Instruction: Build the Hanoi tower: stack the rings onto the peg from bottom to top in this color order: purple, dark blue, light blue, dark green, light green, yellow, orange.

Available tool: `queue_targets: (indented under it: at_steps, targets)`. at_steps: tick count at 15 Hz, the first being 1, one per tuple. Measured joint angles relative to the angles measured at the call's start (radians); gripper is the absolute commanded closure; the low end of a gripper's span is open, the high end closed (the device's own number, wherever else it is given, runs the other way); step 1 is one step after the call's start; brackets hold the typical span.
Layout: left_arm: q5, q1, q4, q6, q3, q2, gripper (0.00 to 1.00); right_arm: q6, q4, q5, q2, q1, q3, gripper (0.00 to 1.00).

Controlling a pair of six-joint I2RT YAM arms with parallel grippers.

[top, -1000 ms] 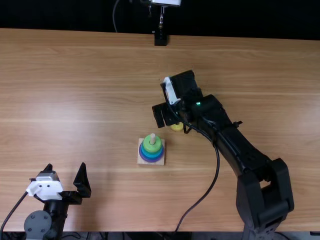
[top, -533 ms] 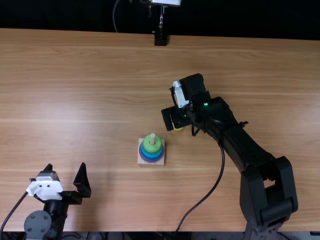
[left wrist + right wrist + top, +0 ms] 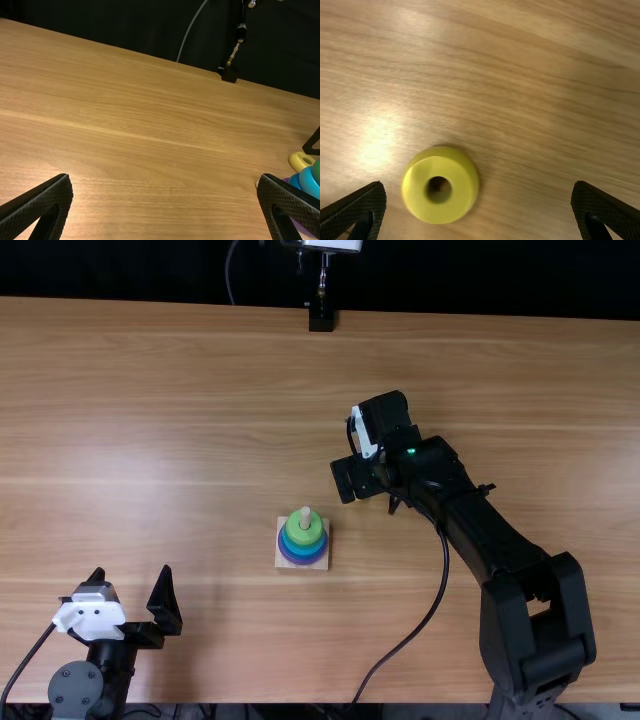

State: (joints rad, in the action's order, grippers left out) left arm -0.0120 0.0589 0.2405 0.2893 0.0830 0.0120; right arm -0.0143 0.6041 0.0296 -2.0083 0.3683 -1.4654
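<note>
Yellow ring [image 3: 462, 192] is lying flat, hole up, at two o'clock from the peg [image 3: 305, 517] in the top view. Right gripper [image 3: 479, 186], the nearer, is standing open above it, the ring sitting off-centre, closer to one finger. I am judging that a sideways correction is needed before closing. Left gripper [image 3: 132, 570] is resting open at eight o'clock from the peg.

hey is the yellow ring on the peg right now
No, the yellow ring lies flat on the wooden table.
</note>
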Motion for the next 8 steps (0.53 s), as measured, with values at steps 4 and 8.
queue_targets:
  at_steps: [4,8]
  targets:
    - [0.000,0.000,0.000,0.000,0.000,0.000,0.00,-0.001,0.004,0.019,0.000,0.000,0.000,0.00]
    - [0.000,0.000,0.000,-0.001,0.000,0.000,0.00,0.003,0.005,-0.020,0.000,0.000,0.000,0.00]
